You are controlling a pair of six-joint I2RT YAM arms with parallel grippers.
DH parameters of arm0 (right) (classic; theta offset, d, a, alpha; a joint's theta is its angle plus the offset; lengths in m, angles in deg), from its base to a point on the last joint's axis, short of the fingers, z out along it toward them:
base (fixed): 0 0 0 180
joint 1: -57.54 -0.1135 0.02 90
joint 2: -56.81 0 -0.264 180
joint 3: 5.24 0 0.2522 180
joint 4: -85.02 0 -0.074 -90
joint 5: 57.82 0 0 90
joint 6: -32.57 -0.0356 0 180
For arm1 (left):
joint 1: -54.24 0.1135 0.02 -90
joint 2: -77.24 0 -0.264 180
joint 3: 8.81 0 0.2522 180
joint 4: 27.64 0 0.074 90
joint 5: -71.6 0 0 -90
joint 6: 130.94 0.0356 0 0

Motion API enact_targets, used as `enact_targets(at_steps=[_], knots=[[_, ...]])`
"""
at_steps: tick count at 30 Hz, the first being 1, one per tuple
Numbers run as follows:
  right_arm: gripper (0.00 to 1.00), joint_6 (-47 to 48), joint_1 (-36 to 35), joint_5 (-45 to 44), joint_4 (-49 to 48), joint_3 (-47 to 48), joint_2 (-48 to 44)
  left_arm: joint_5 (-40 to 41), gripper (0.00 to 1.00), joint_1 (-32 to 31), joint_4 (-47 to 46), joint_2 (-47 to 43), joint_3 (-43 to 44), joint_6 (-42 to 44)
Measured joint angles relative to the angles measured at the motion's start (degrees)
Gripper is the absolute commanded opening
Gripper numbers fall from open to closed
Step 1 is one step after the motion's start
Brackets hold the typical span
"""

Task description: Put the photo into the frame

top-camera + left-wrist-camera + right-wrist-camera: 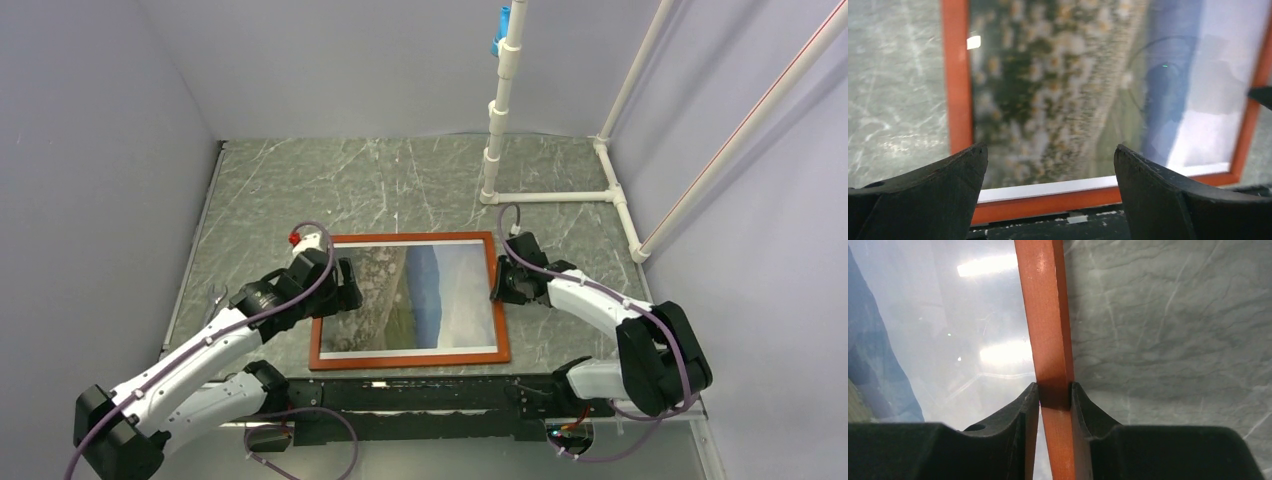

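Right gripper (1054, 395) pinches one rail of the thin orange-brown wooden frame (1045, 315); left gripper (1050, 150) spread over the meadow-and-hills paper photo (1048, 90). We fear a one-sided lift tilts it; seating unclear.

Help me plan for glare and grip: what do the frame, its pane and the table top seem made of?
The frame looks like wood, orange-brown, smooth matte finish, flat square-edged rail. The pane is clear and glossy, mirroring bright lights: glass or acrylic, cannot tell. The table top, grey-green with white veins, looks like marble or a printed imitation.
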Motion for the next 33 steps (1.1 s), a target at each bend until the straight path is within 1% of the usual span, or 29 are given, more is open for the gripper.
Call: enact_targets(at_steps=[2, 4, 8, 9, 13, 16, 18, 20, 23, 26, 30, 33], knots=[[0.46, 1.46, 2.29, 1.66, 0.0, 0.13, 0.33, -0.61, 0.99, 3.02, 0.26, 0.2, -1.79, 0.0], [0.64, 2.27, 4.24, 3.48, -0.04, 0.42, 0.96, -1.75, 0.99, 6.64, 0.15, 0.52, -3.39, 0.04], [0.86, 3.23, 7.19, 5.53, -0.81, 0.9, 1.18, -3.1, 0.99, 12.46, -0.04, 2.29, -6.1, 0.04], [0.89, 3.32, 7.23, 6.05, -0.76, 0.9, 0.9, -3.41, 0.99, 13.42, -0.13, 2.89, -6.71, 0.04], [0.9, 2.93, 7.23, 8.57, 0.0, -0.81, -2.25, -4.98, 0.99, 16.24, -1.16, 5.09, -9.73, 0.0], [0.9, 1.68, 7.23, 10.97, 0.17, -3.74, -6.05, -7.26, 0.99, 16.94, -3.56, 6.95, -12.74, -0.04], [0.9, 0.96, 7.23, 12.33, -0.31, -5.07, -7.63, -8.66, 0.96, 16.94, -4.87, 7.67, -13.75, 0.02], [0.9, 0.79, 7.23, 13.55, -0.83, -5.44, -7.82, -10.67, 0.94, 17.0, -8.44, 7.58, -14.49, 0.02], [0.9, 0.98, 6.45, 14.99, -1.92, -4.15, -5.2, -13.11, 0.92, 16.85, -13.33, 7.13, -15.89, 0.13], [0.9, 1.49, 5.27, 13.31, -1.46, -1.18, -1.49, -12.28, 0.89, 15.02, -14.45, 5.68, -16.87, 0.28], [0.9, 3.23, 3.37, 9.44, -0.04, 5.01, 5.57, -8.55, 0.89, 9.9, -14.62, 4.02, -17.64, 0.07], [0.91, 4.9, 2.45, 6.19, 1.4, 10.25, 11.04, -5.95, 0.89, 4.55, -13.53, 3.39, -17.79, -1.07]])
